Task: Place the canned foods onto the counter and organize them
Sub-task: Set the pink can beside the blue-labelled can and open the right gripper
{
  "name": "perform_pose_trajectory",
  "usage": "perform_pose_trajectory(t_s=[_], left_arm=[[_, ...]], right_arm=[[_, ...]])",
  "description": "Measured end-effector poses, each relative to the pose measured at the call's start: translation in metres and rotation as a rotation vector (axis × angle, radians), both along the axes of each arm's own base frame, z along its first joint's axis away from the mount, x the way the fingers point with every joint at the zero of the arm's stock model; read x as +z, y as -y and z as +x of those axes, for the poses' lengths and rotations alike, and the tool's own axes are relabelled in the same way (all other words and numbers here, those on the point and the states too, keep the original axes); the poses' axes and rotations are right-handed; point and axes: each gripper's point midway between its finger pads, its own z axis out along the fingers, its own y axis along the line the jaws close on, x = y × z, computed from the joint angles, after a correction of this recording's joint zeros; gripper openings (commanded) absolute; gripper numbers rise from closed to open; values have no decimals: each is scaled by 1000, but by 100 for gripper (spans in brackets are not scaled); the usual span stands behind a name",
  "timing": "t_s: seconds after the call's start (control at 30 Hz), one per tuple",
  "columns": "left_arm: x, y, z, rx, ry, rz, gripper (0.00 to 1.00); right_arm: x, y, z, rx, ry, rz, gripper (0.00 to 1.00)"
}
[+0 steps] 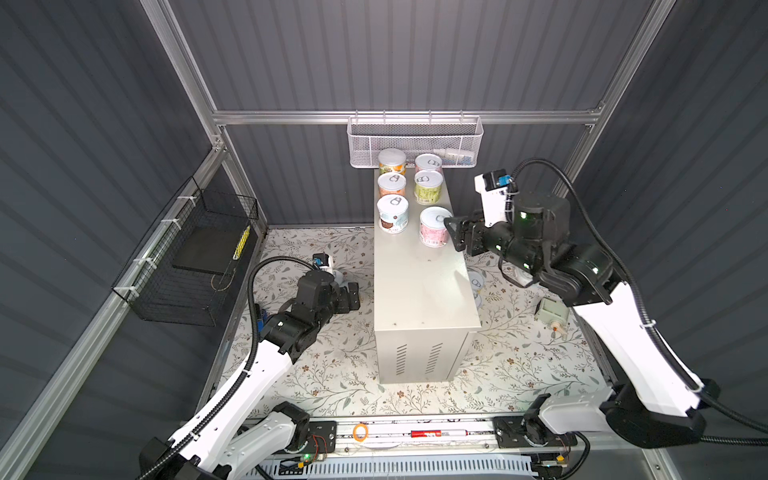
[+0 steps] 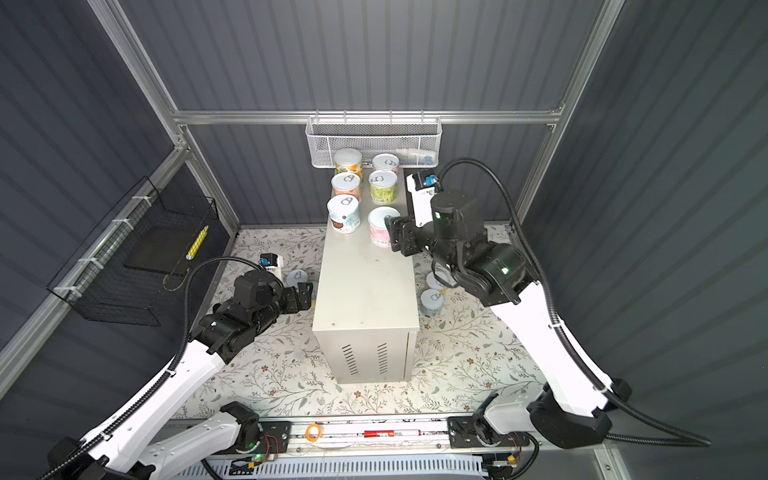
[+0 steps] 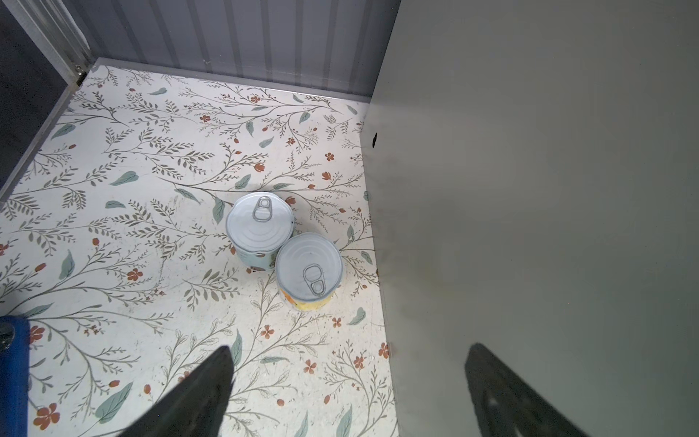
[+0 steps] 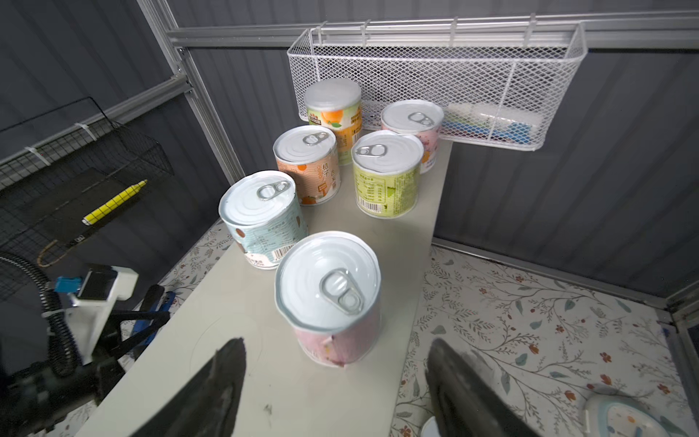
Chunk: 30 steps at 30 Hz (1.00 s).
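Already placed: six short pastel pull-tab cans point(image 1: 392, 212), two rows, far end of cream-white metal box desk point(image 1: 419, 291).
Right gripper point(image 1: 452, 235): apart, just beside pink-labelled can point(image 4: 329, 295) at right edge.
Left gripper point(image 3: 351, 350): apart, near two cans point(image 3: 308, 265) on floral mat point(image 3: 132, 189).

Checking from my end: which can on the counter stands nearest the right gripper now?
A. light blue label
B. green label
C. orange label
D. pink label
D: in the right wrist view the pink can stands upright on the counter directly ahead of the right gripper, whose jaws are spread to either side without touching it. The other cans sit farther back.
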Motion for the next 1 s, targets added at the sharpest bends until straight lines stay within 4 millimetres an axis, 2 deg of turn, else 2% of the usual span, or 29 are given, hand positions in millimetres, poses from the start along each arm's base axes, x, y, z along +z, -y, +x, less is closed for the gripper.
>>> perform_pose_trajectory(t_s=[0.1, 0.2, 0.3, 0.4, 0.47, 1.0], left_arm=[[-1, 2, 2, -3, 0, -2, 96], [-2, 3, 4, -5, -2, -3, 96], [-3, 5, 4, -9, -5, -4, 96], [-3, 6, 7, -9, -1, -7, 96], [-4, 7, 8, -11, -1, -8, 96], [-7, 8, 10, -11, -8, -4, 96]], right_arm=[[-12, 3, -8, 9, -16, 17, 60], [-29, -2, -6, 19, -50, 20, 41], [-50, -8, -3, 25, -95, 23, 41], [-63, -14, 2, 25, -125, 25, 47], [-66, -18, 6, 25, -128, 31, 50], [-87, -30, 59, -14, -160, 69, 51]])
